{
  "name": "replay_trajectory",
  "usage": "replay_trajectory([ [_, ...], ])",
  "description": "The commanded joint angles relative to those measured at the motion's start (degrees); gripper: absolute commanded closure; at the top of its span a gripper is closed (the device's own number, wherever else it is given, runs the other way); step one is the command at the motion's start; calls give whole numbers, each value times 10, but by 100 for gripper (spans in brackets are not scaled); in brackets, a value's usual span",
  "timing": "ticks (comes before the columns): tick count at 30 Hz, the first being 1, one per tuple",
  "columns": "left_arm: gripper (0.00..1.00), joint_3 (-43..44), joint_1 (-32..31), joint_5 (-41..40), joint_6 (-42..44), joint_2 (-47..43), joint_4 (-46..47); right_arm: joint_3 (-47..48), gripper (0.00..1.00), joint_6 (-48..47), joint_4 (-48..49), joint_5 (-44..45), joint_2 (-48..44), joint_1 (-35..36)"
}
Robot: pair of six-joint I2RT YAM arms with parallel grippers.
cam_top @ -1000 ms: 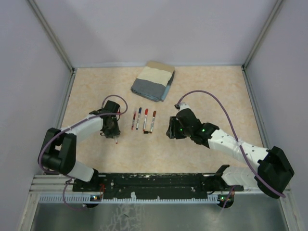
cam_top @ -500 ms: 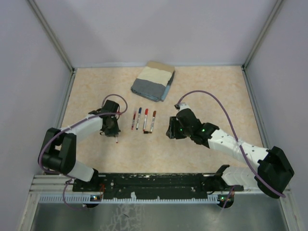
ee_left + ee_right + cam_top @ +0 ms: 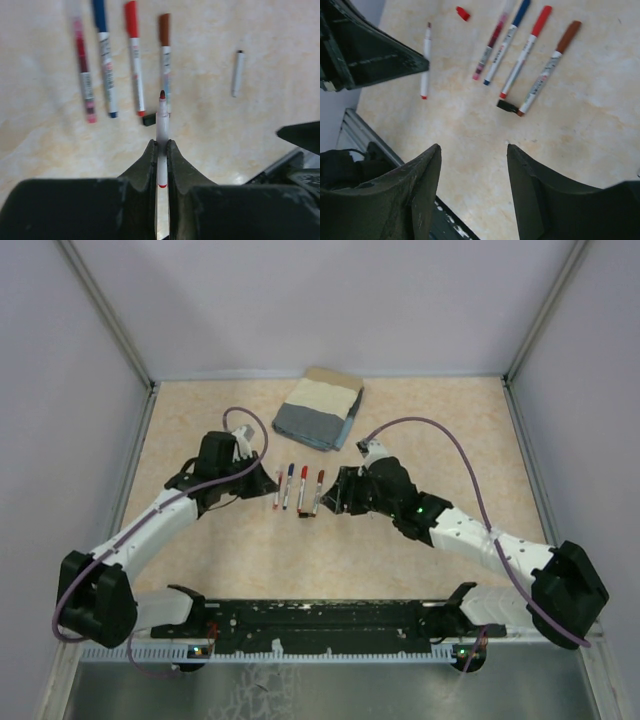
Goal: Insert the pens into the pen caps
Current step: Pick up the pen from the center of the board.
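2 arms point(image 3: 150, 525) angle inward over the beige table point(image 3: 420, 430), flanking 4 capped pens point(image 3: 522, 52). The left gripper point(image 3: 161, 147) pinches an uncapped red-tipped pen point(image 3: 162, 120); the right gripper point(image 3: 474, 165) hovers, jaws wide. A black pen cap point(image 3: 506, 105) lies beside the row. Pale lilac walls point(image 3: 330, 300) surround.

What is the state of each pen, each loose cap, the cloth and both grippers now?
left gripper: jaws shut on the red-ended pen
red-ended pen: uncapped, held
black-tipped pen: uncapped, lying on the table
crimson pen: capped
blue pen: capped
red pen: capped
brown pen: capped
black cap: loose on the table
red cap: loose on the table
right gripper: jaws open, empty
cloth: folded
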Motion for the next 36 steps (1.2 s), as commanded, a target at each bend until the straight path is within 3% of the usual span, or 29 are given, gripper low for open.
replay_trajectory([
  [1,91,17,-47,88,-54,-6,91,-8,43,39,189,-61,26,-2],
  [5,90,28,-97,82,-88,5,134,-22,40,64,267,-69,42,4],
  [10,90,36,-125,75,-122,13,170,-15,40,70,263,-69,61,8],
  [18,89,48,-127,64,-124,18,172,-25,46,82,258,-69,65,8],
  [29,89,53,-127,31,-115,22,153,-65,47,85,252,-34,0,8],
  [36,89,55,-127,33,-118,22,156,-68,50,95,254,-53,5,8],
])
